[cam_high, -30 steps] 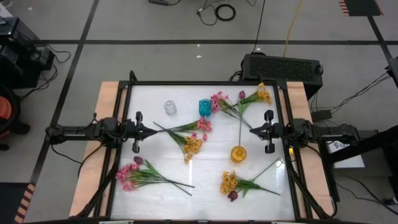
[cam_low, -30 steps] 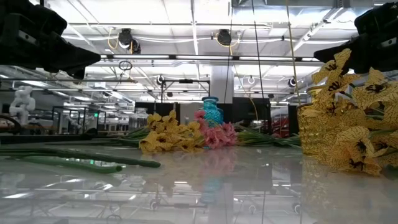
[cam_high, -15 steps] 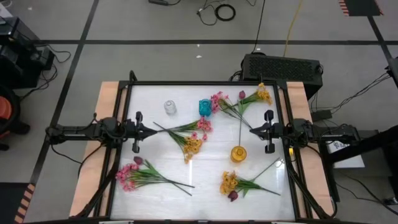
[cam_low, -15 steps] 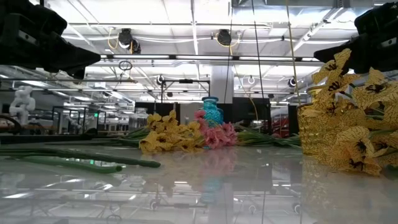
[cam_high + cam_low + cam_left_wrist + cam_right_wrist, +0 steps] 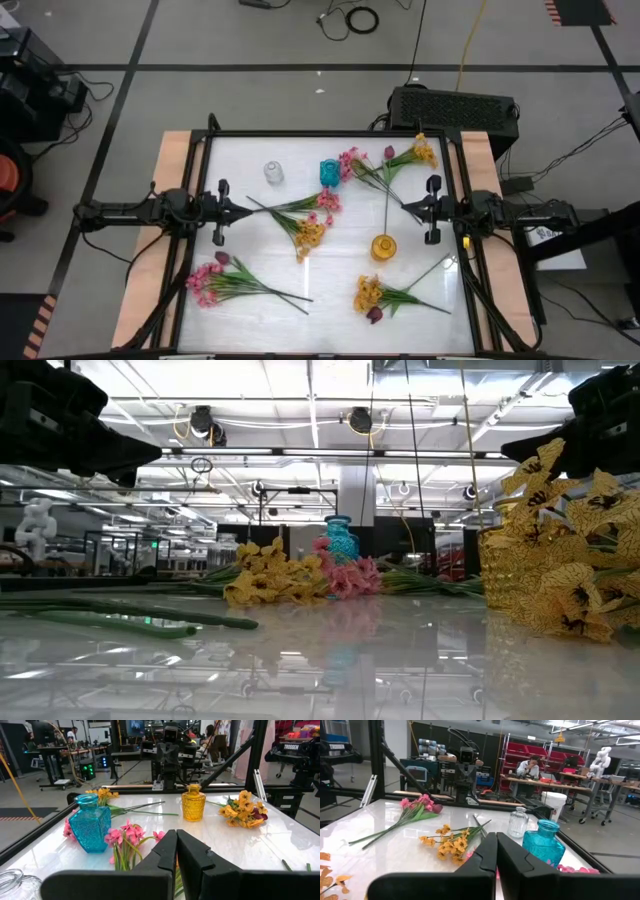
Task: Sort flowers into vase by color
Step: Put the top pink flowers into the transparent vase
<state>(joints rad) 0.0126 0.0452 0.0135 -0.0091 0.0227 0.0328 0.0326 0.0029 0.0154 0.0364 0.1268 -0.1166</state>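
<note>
Several flower sprays lie flat on the white table. A pink and yellow spray lies mid-table, a pink and yellow one at the far right, a pink one near left, and a yellow one near right. A clear vase, a blue vase and a yellow vase stand upright. My left gripper hovers shut at the table's left, just short of the middle spray's stem ends. My right gripper hovers shut at the right. They point at each other, and neither touches anything.
A thin bare stem runs from the far sprays toward the yellow vase. Another stem lies near the right edge. A black frame borders the table. Bare table shows in the near middle and the far left corner.
</note>
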